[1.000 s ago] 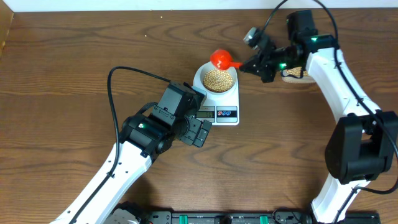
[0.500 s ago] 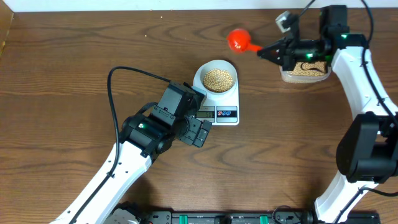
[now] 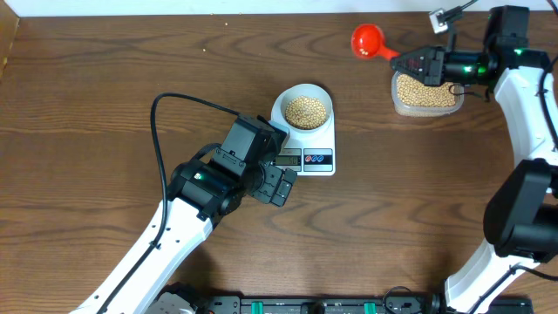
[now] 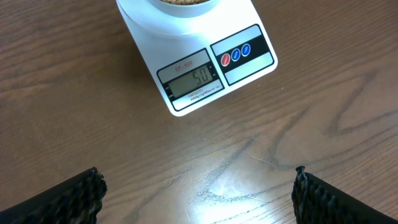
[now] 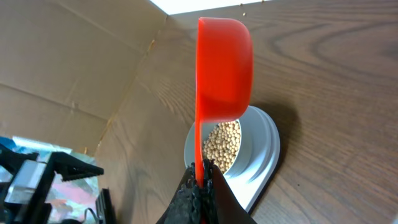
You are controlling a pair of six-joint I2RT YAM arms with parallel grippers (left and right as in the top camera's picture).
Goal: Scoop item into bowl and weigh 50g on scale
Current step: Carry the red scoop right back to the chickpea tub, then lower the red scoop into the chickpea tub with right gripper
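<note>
A white bowl (image 3: pixel 305 89) holding tan beans (image 3: pixel 306 110) sits on the white scale (image 3: pixel 307 139) in the middle of the table. In the left wrist view the scale (image 4: pixel 199 68) shows 50 on its display, and the bowl (image 4: pixel 180 7) is cut off at the top edge. My left gripper (image 4: pixel 198 177) hovers open just in front of the scale, with nothing between its fingers. My right gripper (image 3: pixel 404 62) is shut on the handle of a red scoop (image 3: pixel 368 40), at the back right and well clear of the bowl. From the right wrist, the scoop (image 5: pixel 224 68) appears empty, held open side up.
A clear plastic tub (image 3: pixel 397 106) of more beans stands at the back right, partly under my right gripper. A black cable (image 3: pixel 174 98) loops over the table left of the scale. A cardboard wall (image 3: pixel 7 44) borders the far left.
My right gripper has carried the red scoop from just above the bowl up and away to the back right, over the clear tub. The left arm has not moved.
</note>
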